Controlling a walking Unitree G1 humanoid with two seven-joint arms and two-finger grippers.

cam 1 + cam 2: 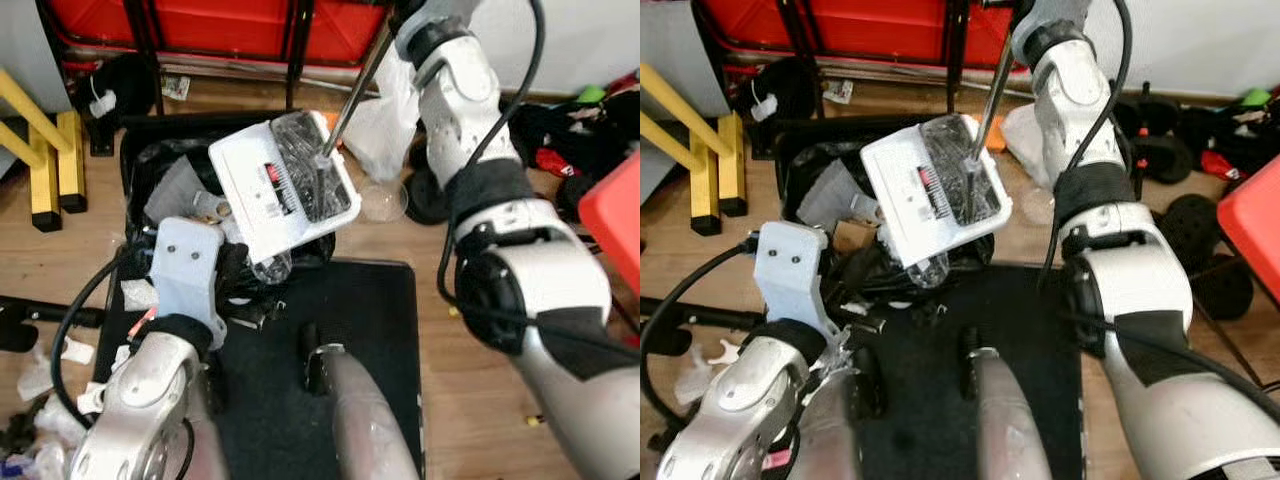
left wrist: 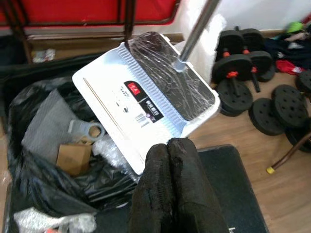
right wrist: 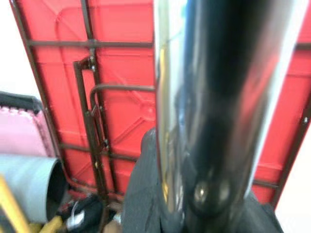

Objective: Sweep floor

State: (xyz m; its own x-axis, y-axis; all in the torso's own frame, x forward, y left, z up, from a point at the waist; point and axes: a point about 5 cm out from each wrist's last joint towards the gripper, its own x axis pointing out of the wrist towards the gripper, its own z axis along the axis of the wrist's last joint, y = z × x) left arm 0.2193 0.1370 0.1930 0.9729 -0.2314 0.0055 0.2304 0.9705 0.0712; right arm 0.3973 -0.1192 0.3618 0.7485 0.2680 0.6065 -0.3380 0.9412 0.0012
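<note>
In the left eye view, a white dustpan [image 1: 283, 187] is seen tilted over a black rubbish bin [image 1: 140, 150] lined with a black bag and holding scraps of paper and cardboard. A metal handle [image 1: 357, 85] rises from the dustpan toward the right arm, which is raised at the upper right. The left arm is held low at the lower left, beside the bin. A dark mat [image 1: 380, 330] lies on the wooden floor just below the bin.

In the right eye view, the same dustpan [image 1: 935, 190] is shown held above the bin, its tray covered with clear film.

In the left wrist view, the left gripper [image 2: 171, 145] is seen with its two black fingers pressed together on nothing, just short of the dustpan's lower edge. Black weight plates [image 2: 279, 104] are scattered on the floor beyond.

In the right wrist view, the metal handle [image 3: 218, 97] is seen very close, with dark finger surfaces of the right gripper [image 3: 146, 204] behind it; the handle appears to be grasped, against a red folded table [image 3: 63, 73].
</note>
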